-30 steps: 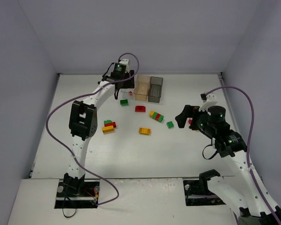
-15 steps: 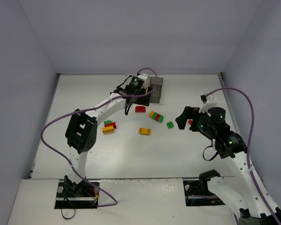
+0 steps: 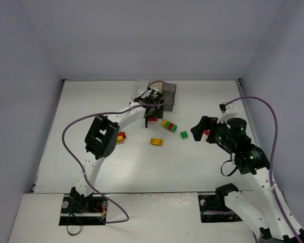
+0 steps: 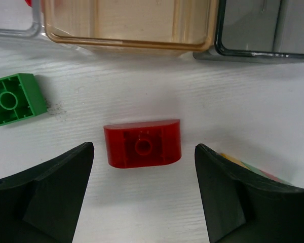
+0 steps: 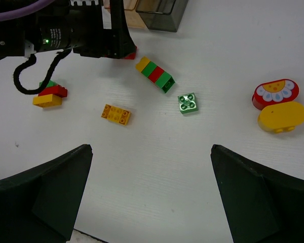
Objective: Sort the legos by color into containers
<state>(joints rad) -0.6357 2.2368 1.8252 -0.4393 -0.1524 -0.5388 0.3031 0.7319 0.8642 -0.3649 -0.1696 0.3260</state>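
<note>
**Top view:** On the white table, the left gripper reaches down over a red curved plastic brick, just in front of the orange-tinted see-through box. To the right lie a four-brick stack of yellow, green and red, a small green square brick and an orange flat brick. A small red, green and yellow stack sits partly hidden by the left arm. The right gripper hovers well apart at the right.

**Left wrist view:** The jaws stand wide apart and empty. One black finger is on either side of the red curved plastic brick, neither touching it. Beyond stands the orange-tinted see-through box, between the dark grey box and the corner of a clear plastic box. A green flat brick lies to the left.

**Right wrist view:** The right gripper's jaws also gape wide above the table, holding nothing. A red oval piece with a flower print lies just beside a yellow oval piece, far from the boxes.
</note>
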